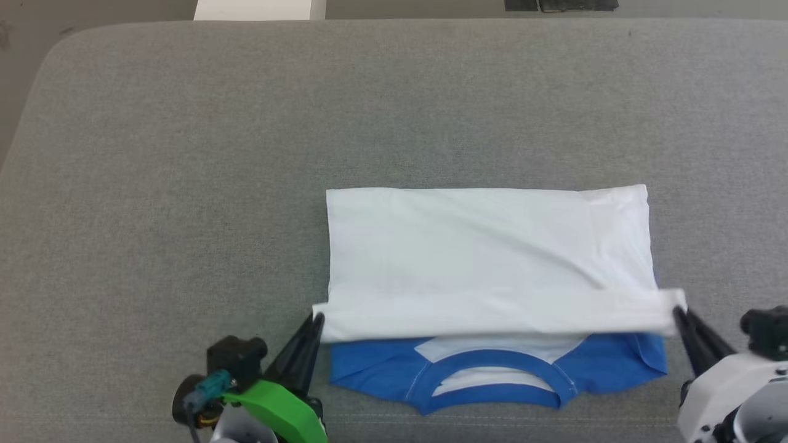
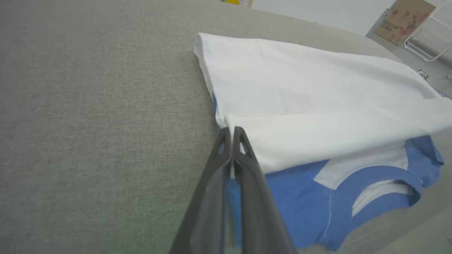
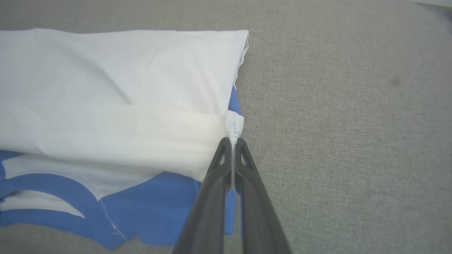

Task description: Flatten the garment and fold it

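Pinching one corner of white hem each, both grippers have their long fingers pressed tight together. The left gripper (image 2: 231, 131) bites the hem's end with a sliver of white cloth showing between its fingers. The right gripper (image 3: 233, 140) clamps the other end, and a stitched tab of hem stands just above its tips.

Between them the hem (image 1: 492, 315) runs as a taut, slightly rolled band. It sits just on the far side of the blue collar (image 1: 492, 368), crossing above it without covering it. From the head view, the left gripper (image 1: 316, 321) is off to the collar's left and the right gripper (image 1: 678, 312) off to its right, each just outside the cloth's edge.

The garment (image 1: 486, 246) lies collar-nearest to the robot, with its white body doubled over beyond the collar in a fairly neat rectangle. Blue shoulder cloth pokes out on both sides of the collar. Around it is the grey cushion (image 1: 184, 154).

This looks like the crosswise fold near its end, with the bottom edge being brought up toward the neckline. The next move probably calls for letting go of both corners together so the band stays straight. A slight diagonal crease in the white layer may need smoothing afterwards.
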